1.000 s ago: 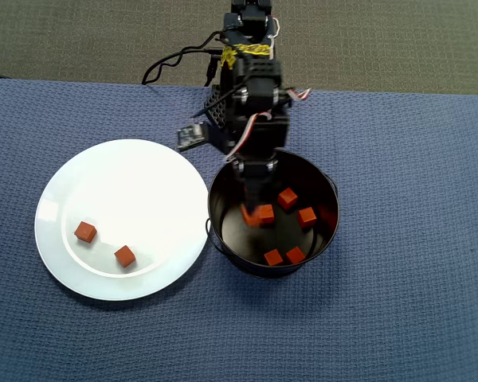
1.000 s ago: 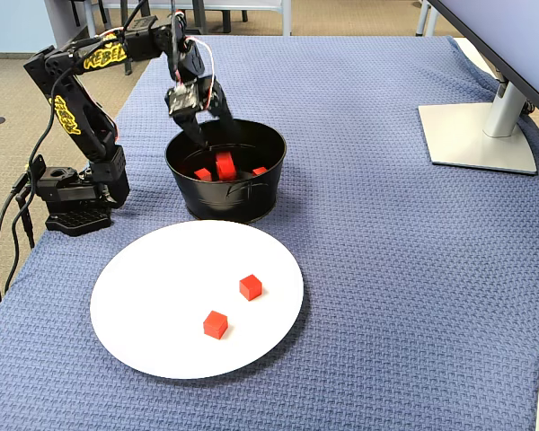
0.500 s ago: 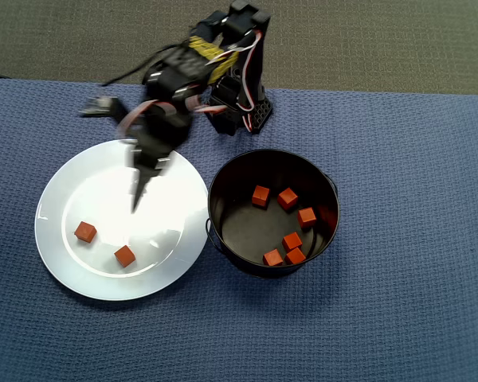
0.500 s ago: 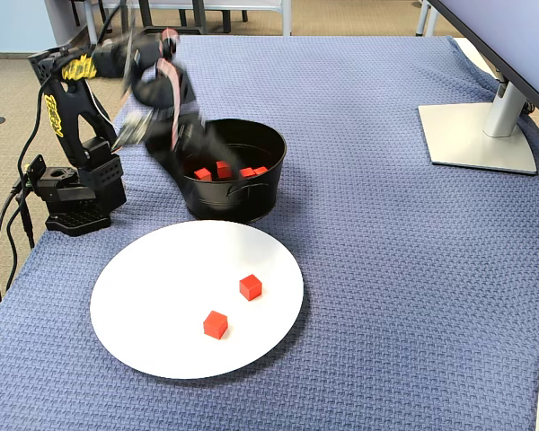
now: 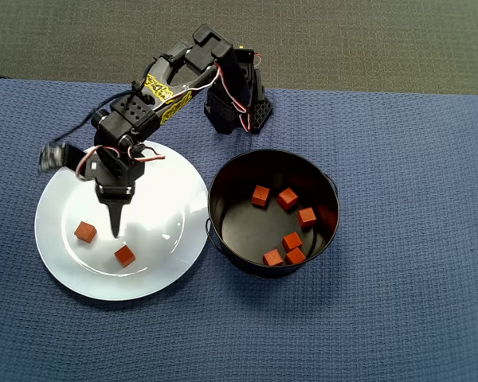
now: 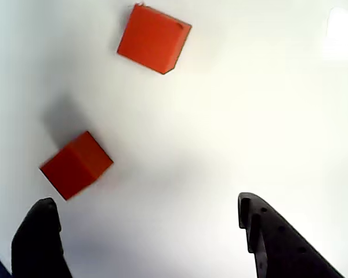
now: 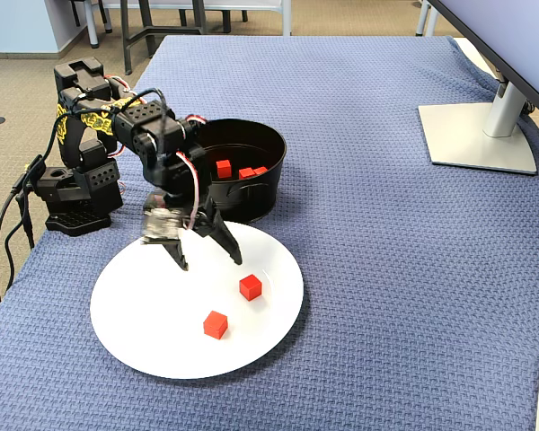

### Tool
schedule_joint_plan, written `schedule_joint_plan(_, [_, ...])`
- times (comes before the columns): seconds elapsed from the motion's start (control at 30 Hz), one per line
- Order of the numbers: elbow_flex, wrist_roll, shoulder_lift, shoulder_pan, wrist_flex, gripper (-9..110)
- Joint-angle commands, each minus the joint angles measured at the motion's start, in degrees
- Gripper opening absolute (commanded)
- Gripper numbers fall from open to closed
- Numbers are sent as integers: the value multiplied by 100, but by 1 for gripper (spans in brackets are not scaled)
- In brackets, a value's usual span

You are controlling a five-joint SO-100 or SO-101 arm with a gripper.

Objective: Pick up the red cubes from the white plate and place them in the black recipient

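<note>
The arm is hanging over the plate (image 5: 171,263) with its claw (image 7: 204,258) spread apart and empty, so I judge it is lining up the next pick. Two cubes are lying on the plate in the overhead view, one at the left (image 5: 85,231) and one nearer the middle (image 5: 124,255); six are sitting in the pot (image 5: 223,179) to the right. Next, it seems, the claw needs to drop around one cube and close.

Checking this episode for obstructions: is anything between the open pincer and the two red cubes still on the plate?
Nothing visible. The pincer hangs open over bare white plate, with both cubes lying loose in front of it. The wrist view shows only clear plate between its fingertips and the nearer cube.
</note>
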Motion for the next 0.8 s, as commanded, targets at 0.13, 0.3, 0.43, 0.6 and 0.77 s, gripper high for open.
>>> schedule_joint_plan(0.13, [615, -2927, 422, -9, -1257, 38])
schedule_joint_plan(0.3, [712, -3059, 334, -88, -1477, 38])
schedule_joint_plan(0.43, [536, -2909, 97, -220, -1485, 37])
schedule_joint_plan(0.6, [237, -2830, -255, -325, -1468, 36])
schedule_joint_plan(0.77, [237, -2839, -352, -439, -1811, 35])
